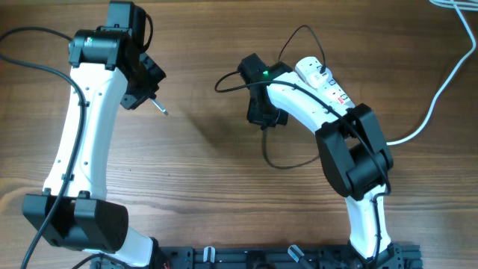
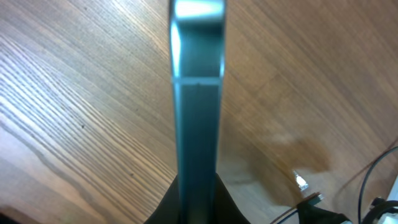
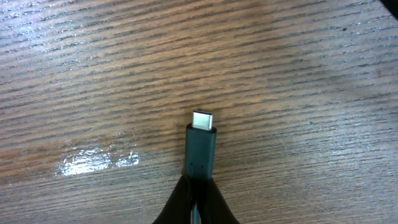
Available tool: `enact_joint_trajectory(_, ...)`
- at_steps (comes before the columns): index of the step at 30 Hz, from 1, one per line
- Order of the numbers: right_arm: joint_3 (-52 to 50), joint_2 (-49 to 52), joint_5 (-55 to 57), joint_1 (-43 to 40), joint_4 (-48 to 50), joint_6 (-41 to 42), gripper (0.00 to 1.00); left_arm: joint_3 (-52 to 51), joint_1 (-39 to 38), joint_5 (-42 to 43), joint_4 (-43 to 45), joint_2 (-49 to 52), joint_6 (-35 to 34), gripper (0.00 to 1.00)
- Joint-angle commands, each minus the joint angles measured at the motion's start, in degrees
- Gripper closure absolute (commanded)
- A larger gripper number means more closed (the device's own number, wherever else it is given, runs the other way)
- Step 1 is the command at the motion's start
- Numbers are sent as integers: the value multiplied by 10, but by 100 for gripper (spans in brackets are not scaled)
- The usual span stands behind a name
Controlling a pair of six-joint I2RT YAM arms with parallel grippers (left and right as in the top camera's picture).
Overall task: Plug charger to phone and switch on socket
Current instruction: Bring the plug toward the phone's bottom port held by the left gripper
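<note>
Grippers both shut: right gripper (image 3: 196, 202) pinches charger (image 3: 201, 149) behind its plug, metal tip sticking straight out; left gripper (image 2: 198, 202) clamps phone (image 2: 198, 93) edge-on, long axis running out from grip. Phone lies well left of plug, phone above table (image 1: 209, 187), plug down at table top. Pose: right arm (image 1: 351, 149) folded, reaching leftward; left arm (image 1: 82, 127) stretched forward; socket (image 1: 323, 78) beside right forearm.
</note>
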Motion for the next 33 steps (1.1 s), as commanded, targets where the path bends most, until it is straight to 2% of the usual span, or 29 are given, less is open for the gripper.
enact_joint_trajectory(1,-1,-32,-31,-4,-5,-25,95,6,-3,43,31,-1,37,96)
enact_joint_trajectory(4,-1,-89,-88,-4,-10,-82,96,6,-3,167,78,-1,130,96)
enact_joint_trajectory(7,-1,-160,-189,-3,-27,-142,95,6,-3,350,141,-1,228,96)
enact_joint_trajectory(12,-1,-263,-258,-3,-70,-191,95,6,3,460,232,-1,235,96)
enact_joint_trajectory(14,-1,-297,-307,-2,-85,-230,96,6,12,536,264,-1,236,96)
enact_joint_trajectory(18,-1,-334,-326,13,-102,-237,96,6,27,667,320,-1,236,96)
enact_joint_trajectory(24,-1,-359,-327,48,-54,-225,95,6,27,677,303,-1,238,96)
enact_joint_trajectory(31,0,-403,-226,68,-17,-221,95,6,27,681,281,-1,261,96)
enact_joint_trajectory(33,0,-404,-211,74,-14,-221,95,6,27,721,282,-1,261,96)
